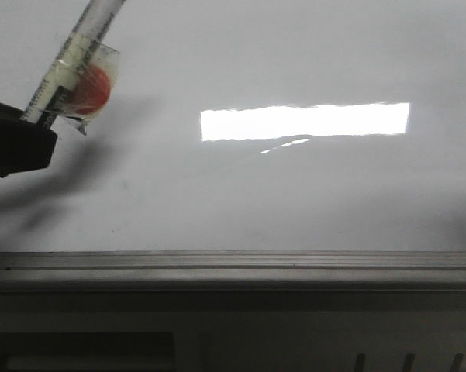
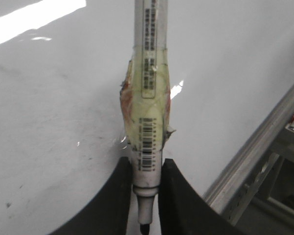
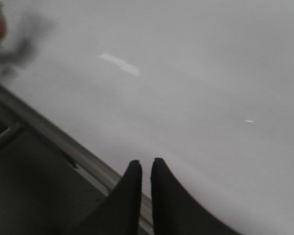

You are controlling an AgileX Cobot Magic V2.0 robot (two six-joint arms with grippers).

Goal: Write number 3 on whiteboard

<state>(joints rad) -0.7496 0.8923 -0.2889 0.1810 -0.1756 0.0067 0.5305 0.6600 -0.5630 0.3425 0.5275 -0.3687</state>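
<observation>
Glossy whiteboard (image 1: 295,194), faint smudges, unmarked

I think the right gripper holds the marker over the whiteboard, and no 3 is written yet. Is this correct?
Not quite: the left gripper holds the marker, as the left wrist view shows. The right gripper holds nothing. The whiteboard indeed shows no 3 yet.

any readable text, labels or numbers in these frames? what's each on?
None can be read.
Marker: printed lines and barcodes along the barrel, too small and blurred to read in the left wrist view; the front view shows the same print, also illegible.
Whiteboard: no writing, no 3 drawn, only faint smudges and a light reflection.
Rail: no markings visible.
Left gripper and right gripper: no labels.
</observation>
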